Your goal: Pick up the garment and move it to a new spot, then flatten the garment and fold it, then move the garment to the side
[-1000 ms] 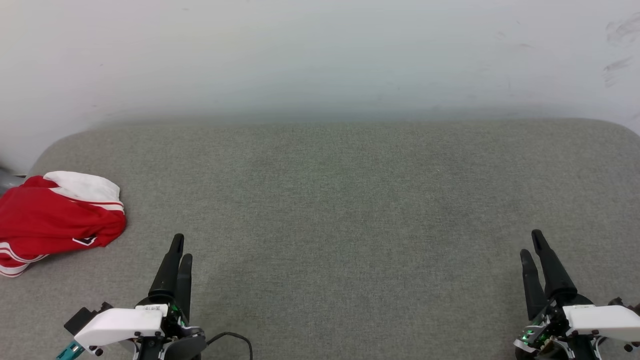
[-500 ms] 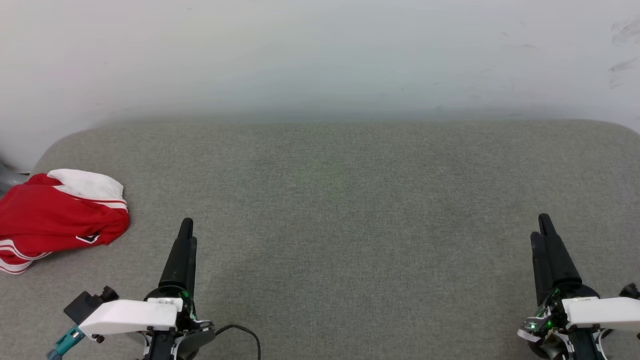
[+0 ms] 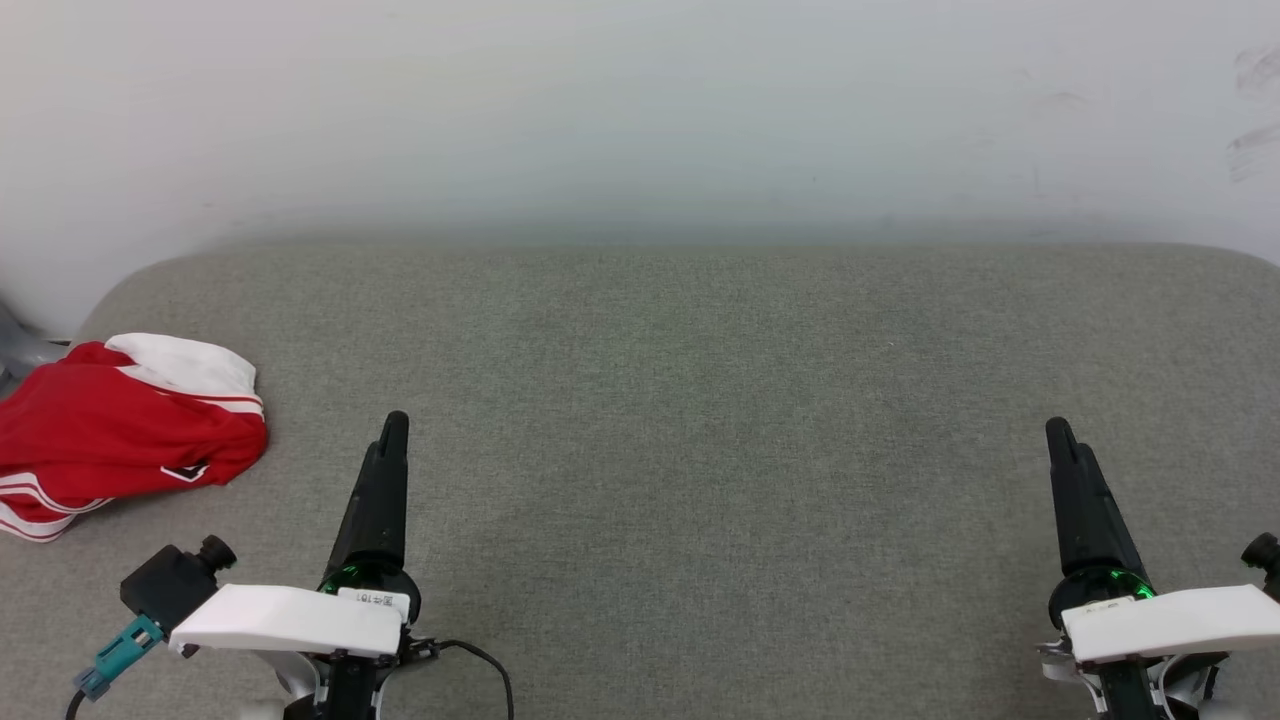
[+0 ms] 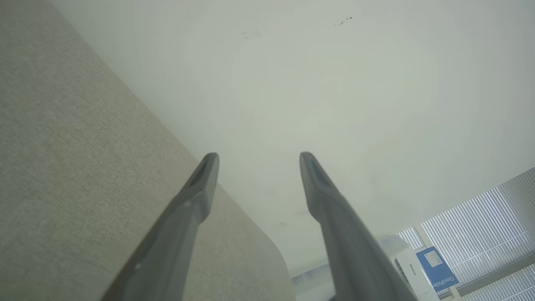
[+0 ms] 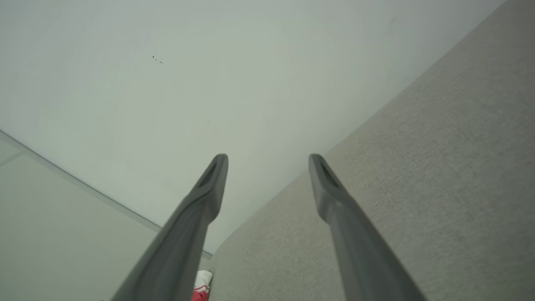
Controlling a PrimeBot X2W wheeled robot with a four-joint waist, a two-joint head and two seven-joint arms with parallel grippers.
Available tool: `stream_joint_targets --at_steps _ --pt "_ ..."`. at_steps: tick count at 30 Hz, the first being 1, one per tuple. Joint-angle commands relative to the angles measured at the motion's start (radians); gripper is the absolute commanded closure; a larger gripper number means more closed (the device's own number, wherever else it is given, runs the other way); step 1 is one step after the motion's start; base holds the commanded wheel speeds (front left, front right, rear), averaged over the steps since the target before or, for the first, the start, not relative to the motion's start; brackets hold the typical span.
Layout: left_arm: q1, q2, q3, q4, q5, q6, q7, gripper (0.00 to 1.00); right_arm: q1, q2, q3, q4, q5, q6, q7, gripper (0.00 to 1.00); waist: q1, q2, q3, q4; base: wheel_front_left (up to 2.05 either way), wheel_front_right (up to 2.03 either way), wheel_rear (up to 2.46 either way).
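Garment [image 3: 120,440] lies crumpled, print hidden; blue box [image 4: 435,271] seemingly reads "OmniPicker".

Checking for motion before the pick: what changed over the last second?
Both arms rose and rolled: the left gripper and right gripper now show their fingers edge-on in the head view. Nothing taken or released; both are open and empty. The garment lies crumpled at the left end of the grey cushion, untouched; its slight shift in the picture is camera motion.
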Motion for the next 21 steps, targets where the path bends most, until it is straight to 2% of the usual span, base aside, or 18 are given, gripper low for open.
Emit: stream_joint_targets --at_steps 1,7,15,21 --pt "-0.006 0.007 -0.001 -0.023 0.037 0.000 -0.009 0.00 -0.004 -0.002 0.003 -0.021 -0.038 0.000 -0.009 0.00 0.0000 0.0000 0.000 0.000 0.00 0.00 0.00" --pt "-0.003 0.019 -0.010 -0.035 0.171 0.000 -0.028 0.00 0.008 -0.002 0.016 -0.023 -0.198 0.000 -0.026 0.00 0.0000 0.0000 -0.001 0.004 0.00 0.00 0.00" --pt "0.002 0.054 -0.026 -0.014 0.368 0.000 -0.053 0.00 0.018 -0.002 0.027 -0.038 -0.409 0.000 0.004 0.00 0.0000 0.0000 -0.003 0.007 0.00 0.00 0.00" --pt "0.007 0.069 -0.026 0.015 0.502 0.000 -0.070 0.00 0.026 -0.002 0.029 -0.051 -0.522 0.000 0.025 0.00 0.0000 0.0000 -0.002 0.008 0.00 0.00 0.00"
